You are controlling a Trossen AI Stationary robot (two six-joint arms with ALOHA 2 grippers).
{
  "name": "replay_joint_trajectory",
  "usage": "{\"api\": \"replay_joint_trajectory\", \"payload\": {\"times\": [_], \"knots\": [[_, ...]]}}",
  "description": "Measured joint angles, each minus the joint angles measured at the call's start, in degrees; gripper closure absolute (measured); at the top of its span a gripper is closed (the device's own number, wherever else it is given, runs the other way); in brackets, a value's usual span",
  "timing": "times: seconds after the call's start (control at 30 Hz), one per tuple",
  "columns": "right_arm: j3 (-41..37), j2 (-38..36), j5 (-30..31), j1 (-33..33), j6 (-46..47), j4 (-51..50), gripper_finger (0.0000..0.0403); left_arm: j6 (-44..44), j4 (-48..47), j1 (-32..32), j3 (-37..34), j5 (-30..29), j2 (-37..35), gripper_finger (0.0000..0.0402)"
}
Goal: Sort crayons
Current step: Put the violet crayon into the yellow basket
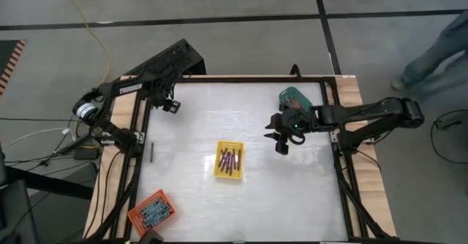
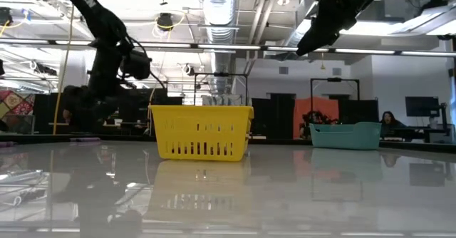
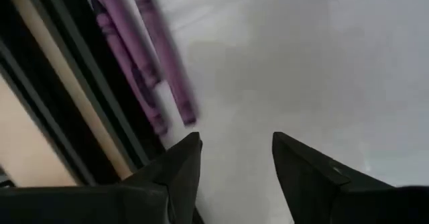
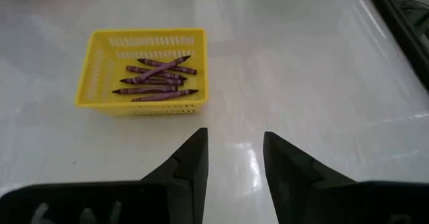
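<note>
Hovering over the table's left edge, left gripper [image 3: 231, 167] has fingers spread, nothing between them. Three purple crayons [image 3: 144, 70] lie on the table just ahead of its tips, side by side, long axes along the black frame rail [image 3: 47, 83]. Left arm is far nearer. Right gripper [image 4: 234, 160], spread and empty, hangs right of the yellow tray [image 1: 229, 161] holding more crayons.
</note>
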Motion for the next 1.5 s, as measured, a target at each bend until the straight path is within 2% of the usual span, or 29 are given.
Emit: {"api": "replay_joint_trajectory", "payload": {"times": [0.43, 0.77, 1.0, 1.17, 1.23, 1.3, 1.37, 1.5], "knots": [[0.0, 0.0, 1.9, 3.7, 1.4, -0.5, 0.0265, 1.0, 3.5, 5.1, 7.3, 1.9, 6.9, 0.0234], [0.0, 0.0, 2.0, 5.0, 2.4, -0.3, 0.0265, -0.8, 7.8, 7.2, 8.3, 1.5, 7.2, 0.0235], [0.0, 0.0, 2.1, 5.0, 1.4, -0.3, 0.0265, -0.2, 2.3, 6.8, 8.5, 5.4, 7.2, 0.0235], [0.0, 0.1, 1.7, 6.0, -1.2, -0.3, 0.0265, 1.0, -7.9, 3.4, 8.5, 10.1, 6.6, 0.0235], [0.0, 0.8, 1.7, 6.7, -1.5, 0.2, 0.0265, 0.9, -12.6, 0.1, 8.5, 7.6, 5.9, 0.0235], [0.0, 1.5, 1.5, 7.4, -1.5, 1.0, 0.0265, -0.4, -16.6, -3.4, 8.5, 2.4, 4.8, 0.0235], [0.0, 2.9, 1.4, 8.1, -1.6, 2.5, 0.0265, -2.8, -19.3, -6.6, 8.5, 0.6, 4.2, 0.0235], [0.0, 5.9, 1.4, 9.7, -1.7, 4.6, 0.0265, -4.8, -22.4, -13.2, 6.8, 7.2, 3.7, 0.0235]]}}
